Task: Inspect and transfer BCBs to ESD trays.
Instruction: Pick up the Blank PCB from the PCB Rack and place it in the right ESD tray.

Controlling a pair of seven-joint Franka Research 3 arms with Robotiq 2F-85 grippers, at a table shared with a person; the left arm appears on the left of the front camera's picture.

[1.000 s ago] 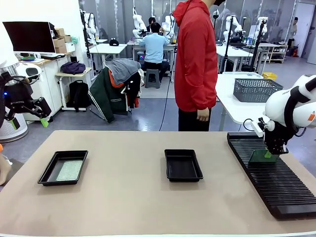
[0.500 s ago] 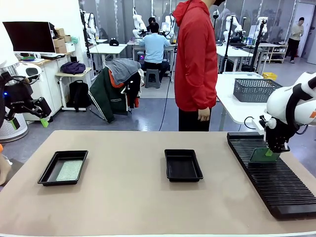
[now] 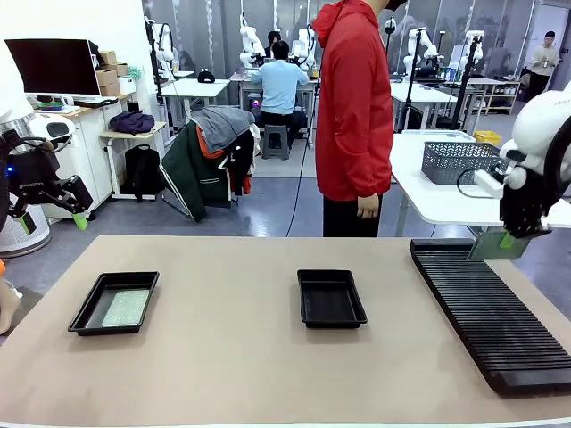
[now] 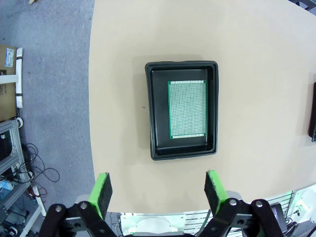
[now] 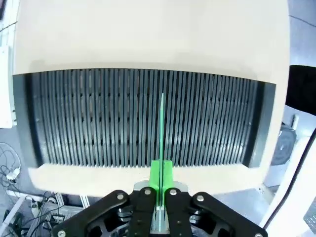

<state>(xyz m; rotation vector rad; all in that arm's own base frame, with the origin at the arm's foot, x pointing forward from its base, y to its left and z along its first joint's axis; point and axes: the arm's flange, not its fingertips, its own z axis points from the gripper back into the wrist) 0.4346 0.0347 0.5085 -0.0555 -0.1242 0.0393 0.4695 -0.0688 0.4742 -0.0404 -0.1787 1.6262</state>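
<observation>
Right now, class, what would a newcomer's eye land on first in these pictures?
The right gripper holds a green BCB in the air above the black slotted rack on the right. Another BCB lies in the left ESD tray; a person in a red jacket stands across.

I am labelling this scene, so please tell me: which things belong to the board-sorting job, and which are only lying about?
Job: green board held by the right pincer; slotted rack; left tray holding a second board; empty middle tray.
Lying about: wire basket on the far table; heap of jackets; backpack.
</observation>
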